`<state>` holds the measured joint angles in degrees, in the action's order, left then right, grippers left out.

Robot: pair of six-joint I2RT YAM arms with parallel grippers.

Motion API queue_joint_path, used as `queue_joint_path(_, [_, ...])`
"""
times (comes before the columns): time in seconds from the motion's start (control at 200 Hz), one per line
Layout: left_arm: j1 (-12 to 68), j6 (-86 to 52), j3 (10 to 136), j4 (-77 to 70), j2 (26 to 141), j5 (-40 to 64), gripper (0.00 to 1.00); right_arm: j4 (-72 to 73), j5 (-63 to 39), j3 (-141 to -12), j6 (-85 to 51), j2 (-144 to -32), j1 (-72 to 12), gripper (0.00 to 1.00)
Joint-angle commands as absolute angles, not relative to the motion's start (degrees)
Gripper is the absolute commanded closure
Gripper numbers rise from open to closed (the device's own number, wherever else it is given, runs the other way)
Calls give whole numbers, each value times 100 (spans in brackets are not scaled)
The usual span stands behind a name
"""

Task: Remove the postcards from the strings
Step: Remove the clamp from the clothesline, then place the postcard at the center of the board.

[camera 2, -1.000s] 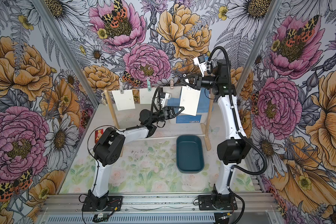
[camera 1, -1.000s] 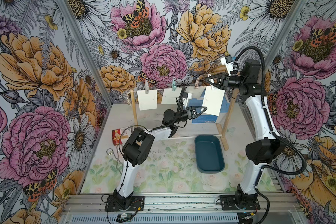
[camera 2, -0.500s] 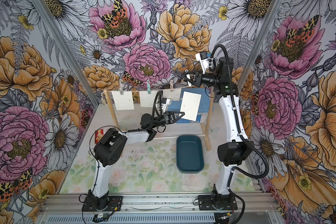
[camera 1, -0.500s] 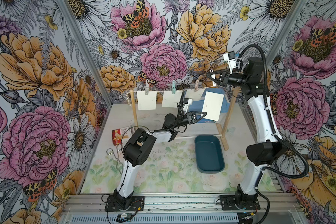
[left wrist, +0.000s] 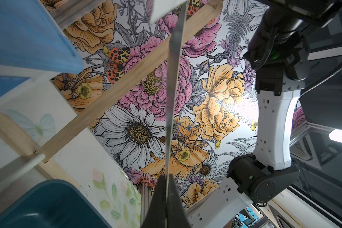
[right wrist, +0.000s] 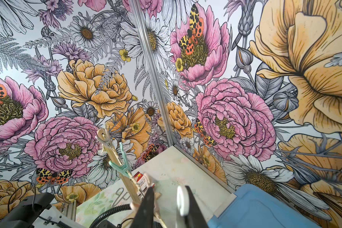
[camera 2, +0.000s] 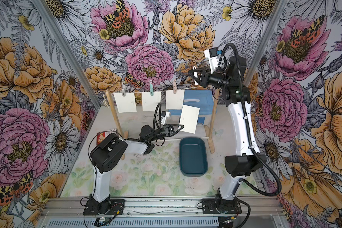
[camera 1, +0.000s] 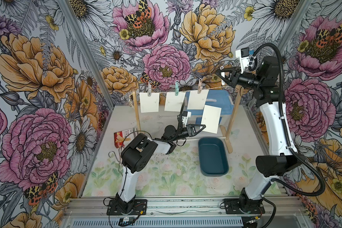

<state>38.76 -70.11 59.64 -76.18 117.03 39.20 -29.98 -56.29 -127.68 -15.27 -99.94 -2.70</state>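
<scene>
Three white postcards point(camera 1: 149, 102) point(camera 2: 124, 102) hang from the twine string point(camera 1: 213, 88) by grey, green and pink clothespins. A further postcard point(camera 1: 211, 119) point(camera 2: 190, 119) is off the string, tilted, above the far end of the teal tray. My left gripper point(camera 1: 203, 126) point(camera 2: 182, 126) is shut on its lower corner; the left wrist view shows the card edge-on point(left wrist: 172, 88) between the jaws point(left wrist: 166, 197). My right gripper point(camera 1: 221, 73) point(camera 2: 193, 74) is raised above the string's right end, shut on a white clothespin point(right wrist: 182, 199).
Two wooden posts point(camera 1: 136, 110) point(camera 1: 232, 118) carry the string. A blue-lidded box point(camera 1: 217, 100) stands behind it. The teal tray point(camera 1: 212, 156) lies in front of the right post. A red packet point(camera 1: 119, 138) and a metal clip point(camera 1: 115, 156) lie at the left.
My right gripper has lifted up off the string with the white clothespin. My left gripper has lowered the freed postcard below the string, toward the tray.
</scene>
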Motion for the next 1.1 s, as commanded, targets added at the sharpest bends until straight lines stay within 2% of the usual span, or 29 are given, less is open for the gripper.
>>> queue_joint_path(0.0, [3789, -6784, 5430, -8096, 11428, 3645, 100, -2955, -5319, -12310, -1373, -9487, -316, 98])
queue_joint_path(0.145, [3700, -6661, 4753, -8100, 11247, 3530, 100, -2852, -5028, -11314, -1231, -8781, -319, 98])
queue_joint_path(0.6, [3266, -6503, 2974, -8100, 10903, 3402, 100, -1618, -4133, -7007, -1781, -6217, -389, 98])
queue_joint_path(0.866, [3235, -6493, 2352, -8103, 11048, 3138, 100, -1574, -3739, -5727, -1993, -5481, -701, 98])
queue_joint_path(1.096, [3199, -6533, 2034, -8039, 11274, 2689, 100, -1401, -3409, -4881, -2101, -5336, -1148, 98])
